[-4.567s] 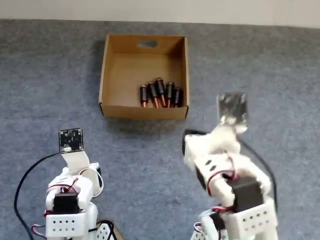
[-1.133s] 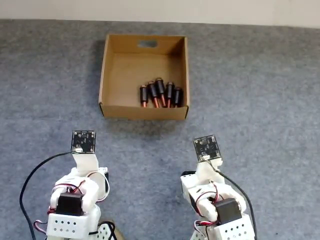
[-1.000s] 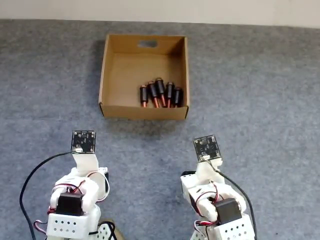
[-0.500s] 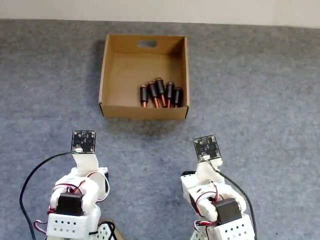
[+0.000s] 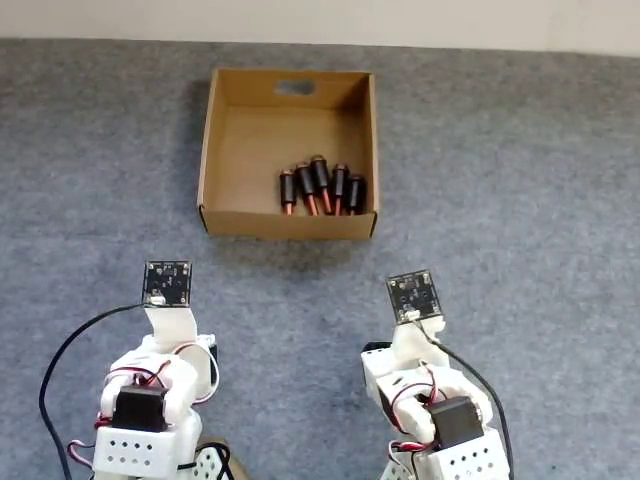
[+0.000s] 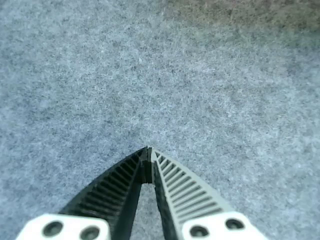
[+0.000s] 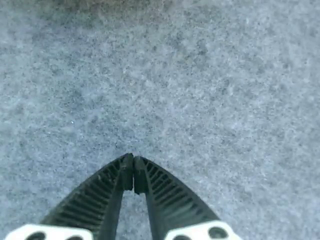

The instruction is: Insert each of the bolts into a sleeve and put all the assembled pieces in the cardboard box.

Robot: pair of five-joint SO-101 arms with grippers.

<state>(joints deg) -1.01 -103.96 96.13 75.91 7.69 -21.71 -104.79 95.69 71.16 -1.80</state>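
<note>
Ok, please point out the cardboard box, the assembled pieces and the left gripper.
cardboard box (image 5: 248, 150): high view, bare floor inside
assembled pieces (image 5: 322, 186): high view, middle of cluster
left gripper (image 6: 149, 151): left wrist view, closed fingertips

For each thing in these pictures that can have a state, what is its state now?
cardboard box: upright, open at the top, with pieces inside.
assembled pieces: five, lying side by side inside the box.
left end effector: shut, holding nothing.
right end effector: shut, holding nothing.
</note>
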